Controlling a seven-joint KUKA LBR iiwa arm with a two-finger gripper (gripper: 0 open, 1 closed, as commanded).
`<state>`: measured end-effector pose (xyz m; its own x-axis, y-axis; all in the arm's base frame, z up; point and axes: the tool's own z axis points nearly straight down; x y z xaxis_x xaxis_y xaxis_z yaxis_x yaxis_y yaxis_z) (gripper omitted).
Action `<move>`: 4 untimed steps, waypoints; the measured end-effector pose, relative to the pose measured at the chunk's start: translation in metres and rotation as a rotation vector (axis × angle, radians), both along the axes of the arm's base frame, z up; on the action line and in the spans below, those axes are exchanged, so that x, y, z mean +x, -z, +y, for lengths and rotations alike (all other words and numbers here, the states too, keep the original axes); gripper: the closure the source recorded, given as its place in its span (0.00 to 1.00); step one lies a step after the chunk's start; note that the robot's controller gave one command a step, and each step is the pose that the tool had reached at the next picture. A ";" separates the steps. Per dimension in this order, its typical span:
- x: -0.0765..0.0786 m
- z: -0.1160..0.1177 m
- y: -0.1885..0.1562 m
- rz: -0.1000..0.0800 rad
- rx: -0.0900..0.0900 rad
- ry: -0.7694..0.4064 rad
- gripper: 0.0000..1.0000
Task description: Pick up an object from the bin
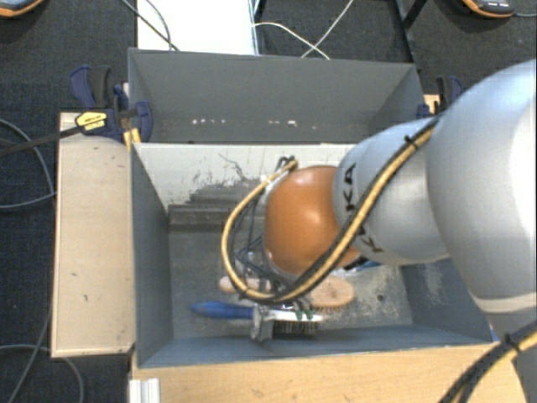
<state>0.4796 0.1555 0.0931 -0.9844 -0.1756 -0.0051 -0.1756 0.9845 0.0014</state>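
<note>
**Gripper low at bin's front wall, beside blue item; grip state unclear**

Arm (453, 183) comes in from view's right & covers much of the bin's right half. Its orange cover (302, 217) sits over mid-bin, w/ a yellow-black cable loop (231, 242) hanging round the cover's left side.

Gripper (267, 329) shows as a small grey metal tip below the cover, down near the floor of the bin (151, 250), close to the wall at the view's bottom edge and approx. mid-width. Released or clenched: can't tell, since the cover & cables hide most of it. Nothing can be seen held.

Items nearest the gripper:
- Blue elongated obj. (220, 311), lying flat on the floor, running left-right. Its right end reaches the gripper tip; contact or not can't be made out.
- Dark bristly thing (297, 327), maybe a brush, just right of the gripper tip, along the same wall.
- Tan flat oval piece (334, 293), wood-like, just above & right of the bristly thing, partly under the cover's edge.
- Small tan rounded end (225, 285), poking out left of the cable loop, above the blue obj.
- Bit of blue (367, 265) peeking out under the arm, right of the cover; kind unclear.

Left part of the bin floor is bare grey metal w/ scuff marks on the back slope.
</note>
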 end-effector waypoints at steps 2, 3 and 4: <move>0.013 -0.029 0.021 0.010 -0.002 0.006 1.00; 0.013 -0.029 0.021 0.010 -0.002 0.009 1.00; 0.003 -0.038 -0.072 0.015 -0.003 0.014 1.00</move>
<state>0.4821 0.1177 0.1651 -0.9867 -0.1622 0.0098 -0.1622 0.9868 0.0011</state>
